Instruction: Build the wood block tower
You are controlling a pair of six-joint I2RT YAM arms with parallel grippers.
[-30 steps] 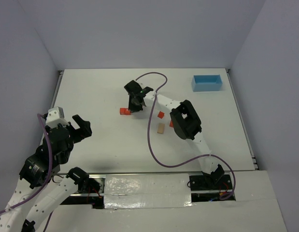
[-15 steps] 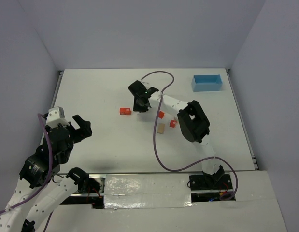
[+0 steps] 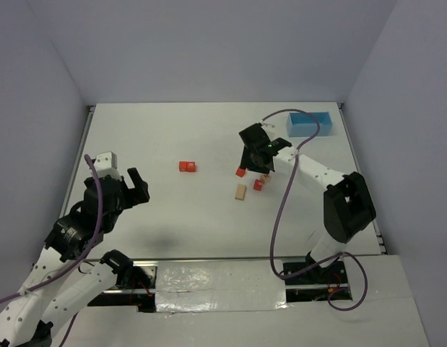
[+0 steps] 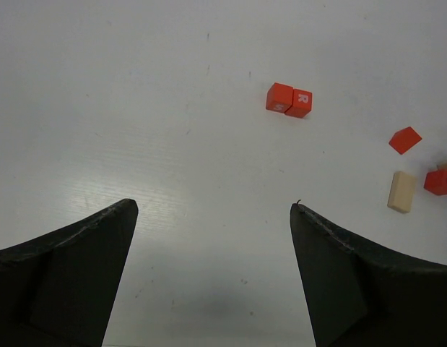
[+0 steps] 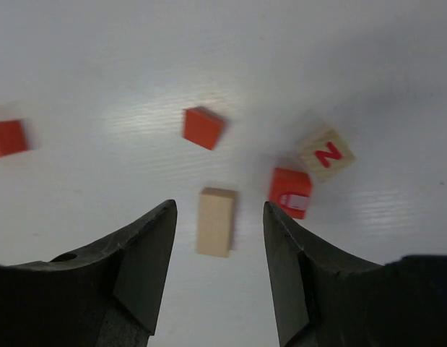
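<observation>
The right end effector [image 3: 250, 157] hovers with jaws partly apart, holding nothing. Just beyond its fingertips, the wood block tower pieces [image 3: 258, 185] lie loose on the white table [image 3: 158, 137]. They are a red cube [image 5: 204, 127], a flat tan oblong block [image 5: 216, 221] with its long axis running near-to-far, a second red cube [image 5: 291, 192], and a tan N cube [image 5: 325, 154]. Two touching red cubes [image 3: 186, 166] sit well left. The left end effector [image 4: 212, 210] gapes wide, empty.

We see bright, even light falling from above on the white tabletop [image 3: 172, 137], which washes out pale in both wrist views. A soft shadow pools near the left arm [image 3: 86, 217], with fainter ones beside the blocks [image 3: 187, 166]. The glossy strip [image 3: 209, 278] at the near edge glares. In the right wrist view the blocks look slightly blurred.
</observation>
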